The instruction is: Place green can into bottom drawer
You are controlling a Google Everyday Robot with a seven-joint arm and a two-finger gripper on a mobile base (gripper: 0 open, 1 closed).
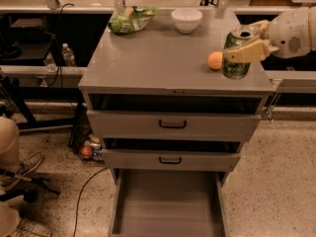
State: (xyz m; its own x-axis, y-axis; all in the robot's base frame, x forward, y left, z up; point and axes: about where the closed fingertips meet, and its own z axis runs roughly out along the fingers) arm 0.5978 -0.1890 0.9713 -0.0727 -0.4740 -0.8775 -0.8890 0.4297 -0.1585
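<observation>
The green can [236, 53], with a silver top, is held upright in my gripper [245, 51], just above the front right part of the cabinet top [158, 58]. The gripper reaches in from the right and its cream fingers [249, 52] are shut on the can's side. The bottom drawer [168, 201] is pulled out wide at the base of the cabinet, its flat grey floor bare, well below and to the left of the can.
An orange fruit [215, 60] lies just left of the can. A white bowl [186, 19] and a green snack bag [130, 19] sit at the back. Two upper drawers [173, 125] with black handles stand slightly open. Cables lie on the floor at left, and bottles stand on a ledge above it.
</observation>
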